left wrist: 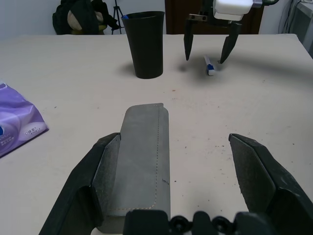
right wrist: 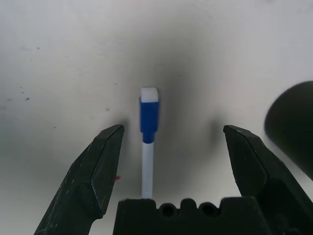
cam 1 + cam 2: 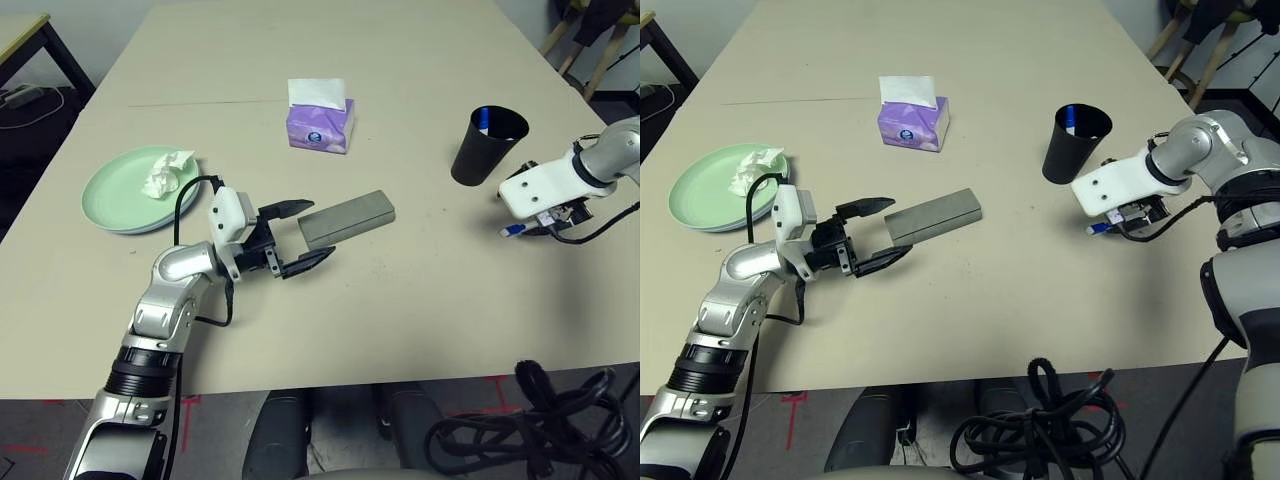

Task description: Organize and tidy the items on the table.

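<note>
Items wait in three spots across the table [image 3: 420,300]. Toward its left edge sits the mint green plate [image 3: 115,195] with the crumpled tissue [image 3: 168,173] on it. Near the middle, the left tool [image 3: 305,235] spreads wide, level, around the near end of the grey glasses case [image 3: 350,217], one finger seemingly touching its side. Toward the right edge, beside the black cup [image 3: 487,146], the right tool [image 2: 171,147] points down, wide, straddling the blue pen [image 2: 148,125]. Both pickups look poised; each next needs closing squarely on its object.
</note>
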Available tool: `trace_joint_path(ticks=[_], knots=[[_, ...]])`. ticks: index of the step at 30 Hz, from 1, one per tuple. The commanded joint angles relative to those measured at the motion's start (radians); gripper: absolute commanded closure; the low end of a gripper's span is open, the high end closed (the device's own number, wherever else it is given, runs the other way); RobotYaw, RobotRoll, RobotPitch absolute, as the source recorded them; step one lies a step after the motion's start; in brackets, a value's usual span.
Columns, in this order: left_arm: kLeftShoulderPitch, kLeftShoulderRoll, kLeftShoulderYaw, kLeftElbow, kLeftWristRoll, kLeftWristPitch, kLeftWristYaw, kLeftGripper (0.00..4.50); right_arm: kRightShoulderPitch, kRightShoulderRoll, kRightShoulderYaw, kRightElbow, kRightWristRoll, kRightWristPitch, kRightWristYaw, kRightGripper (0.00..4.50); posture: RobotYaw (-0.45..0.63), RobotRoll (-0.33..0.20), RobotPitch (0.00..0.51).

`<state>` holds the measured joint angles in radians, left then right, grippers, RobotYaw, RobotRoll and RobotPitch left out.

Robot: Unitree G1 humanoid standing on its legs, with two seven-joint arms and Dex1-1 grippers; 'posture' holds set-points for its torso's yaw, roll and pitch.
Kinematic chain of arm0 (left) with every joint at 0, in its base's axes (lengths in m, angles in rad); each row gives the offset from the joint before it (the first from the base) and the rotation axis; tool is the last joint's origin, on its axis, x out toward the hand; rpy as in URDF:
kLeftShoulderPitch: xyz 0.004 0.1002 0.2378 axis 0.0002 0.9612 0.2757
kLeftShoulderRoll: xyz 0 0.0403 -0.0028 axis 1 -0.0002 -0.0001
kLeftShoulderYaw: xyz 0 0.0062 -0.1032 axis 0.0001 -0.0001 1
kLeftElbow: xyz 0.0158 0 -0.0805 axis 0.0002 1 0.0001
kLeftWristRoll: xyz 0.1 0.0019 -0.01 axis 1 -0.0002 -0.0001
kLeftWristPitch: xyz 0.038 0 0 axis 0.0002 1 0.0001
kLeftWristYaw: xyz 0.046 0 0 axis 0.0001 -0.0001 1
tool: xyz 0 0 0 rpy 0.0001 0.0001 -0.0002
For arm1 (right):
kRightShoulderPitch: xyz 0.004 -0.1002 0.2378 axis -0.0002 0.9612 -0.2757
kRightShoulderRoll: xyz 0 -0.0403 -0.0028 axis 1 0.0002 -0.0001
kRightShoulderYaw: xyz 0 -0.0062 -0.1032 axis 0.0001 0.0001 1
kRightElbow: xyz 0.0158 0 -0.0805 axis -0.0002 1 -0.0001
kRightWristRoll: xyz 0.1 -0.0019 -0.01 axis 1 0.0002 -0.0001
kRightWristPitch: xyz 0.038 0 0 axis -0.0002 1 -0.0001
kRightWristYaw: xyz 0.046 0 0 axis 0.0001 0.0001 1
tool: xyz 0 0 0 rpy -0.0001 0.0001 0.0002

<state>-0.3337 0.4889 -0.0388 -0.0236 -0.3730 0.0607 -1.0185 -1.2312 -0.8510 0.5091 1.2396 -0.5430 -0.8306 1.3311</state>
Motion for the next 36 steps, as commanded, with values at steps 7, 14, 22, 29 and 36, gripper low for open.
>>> trace_joint_path(ticks=[7, 14, 22, 29, 36], knots=[[0.006, 0.005, -0.003, -0.005, 0.003, -0.003, -0.003, 0.0, 0.006, 0.004, -0.015, 0.025, 0.009, 0.018, 0.075, 0.03, 0.08, 0.0, 0.188], [0.016, 0.018, 0.003, -0.021, 0.0, 0.006, -0.002, 0.0, 0.011, 0.016, -0.003, 0.029, -0.014, 0.018, 0.033, 0.03, 0.09, 0.0, 0.191], [0.024, 0.023, 0.003, -0.03, -0.002, 0.011, 0.002, 0.0, 0.018, 0.021, 0.002, 0.033, -0.034, 0.012, 0.024, 0.03, 0.1, 0.0, 0.192], [0.023, 0.022, 0.002, -0.03, -0.003, 0.012, 0.004, 0.0, 0.024, 0.015, 0.008, 0.035, -0.055, 0.013, 0.025, 0.03, 0.1, 0.0, 0.192], [0.023, 0.023, 0.001, -0.029, -0.004, 0.013, 0.003, 0.0, 0.043, 0.024, 0.007, 0.034, -0.067, 0.016, 0.014, 0.03, 0.1, 0.0, 0.192]])
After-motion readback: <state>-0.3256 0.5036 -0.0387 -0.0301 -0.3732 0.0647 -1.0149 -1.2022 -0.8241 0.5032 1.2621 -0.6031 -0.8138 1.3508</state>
